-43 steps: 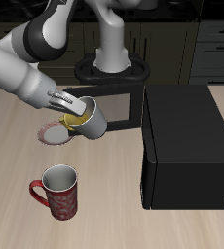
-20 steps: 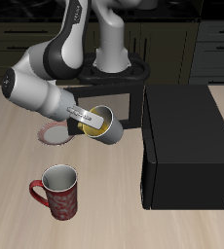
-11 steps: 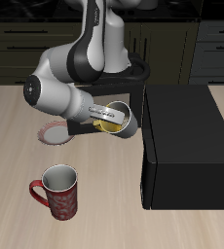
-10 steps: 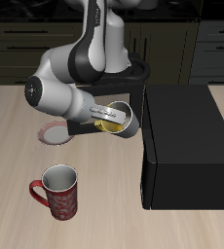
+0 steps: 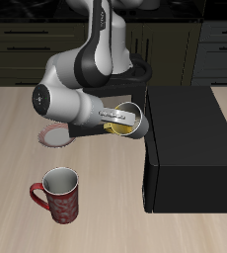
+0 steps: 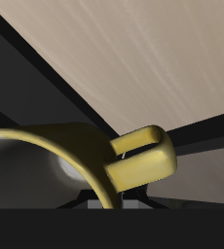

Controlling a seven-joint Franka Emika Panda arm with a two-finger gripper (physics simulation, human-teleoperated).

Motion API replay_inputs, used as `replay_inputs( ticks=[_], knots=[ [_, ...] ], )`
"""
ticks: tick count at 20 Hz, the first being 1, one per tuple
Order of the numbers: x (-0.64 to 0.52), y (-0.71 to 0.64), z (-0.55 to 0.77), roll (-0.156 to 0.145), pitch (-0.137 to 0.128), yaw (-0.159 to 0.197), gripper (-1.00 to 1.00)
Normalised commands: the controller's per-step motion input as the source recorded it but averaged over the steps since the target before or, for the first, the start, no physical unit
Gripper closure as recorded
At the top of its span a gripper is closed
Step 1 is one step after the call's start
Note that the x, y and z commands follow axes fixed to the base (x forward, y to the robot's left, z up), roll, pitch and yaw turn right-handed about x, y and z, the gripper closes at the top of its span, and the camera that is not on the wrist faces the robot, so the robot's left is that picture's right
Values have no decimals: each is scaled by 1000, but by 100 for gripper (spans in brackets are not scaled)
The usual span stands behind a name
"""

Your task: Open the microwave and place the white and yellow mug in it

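Note:
The microwave [image 5: 188,148] is the big black box on the table, and its door [image 5: 86,101] stands swung open behind my arm. My gripper [image 5: 119,119] is shut on the white and yellow mug [image 5: 131,121] and holds it tipped on its side above the table, right at the edge of the microwave's open front. In the wrist view the mug's yellow loop handle [image 6: 143,160] and its whitish inside [image 6: 21,156] take up the lower part of the frame; my fingers do not show clearly there.
A red patterned mug [image 5: 59,194] stands upright near the table's front edge. A pale round disc [image 5: 53,135] lies on the table under my arm. Dark kitchen cabinets run along the back.
My arm has carried the yellow mug sideways from just right of the pale disc to the microwave's open front. The mug stays tipped. The red mug has not moved.

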Motion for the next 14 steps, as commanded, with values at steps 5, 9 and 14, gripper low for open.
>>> replay_inputs(
  ticks=[5, 9, 14],
  knots=[
    [40, 307, 59, 91, -15, -2, 100],
    [221, 292, -109, 69, 15, 30, 100],
    [259, 255, -254, 21, 45, 25, 100]
  ],
)
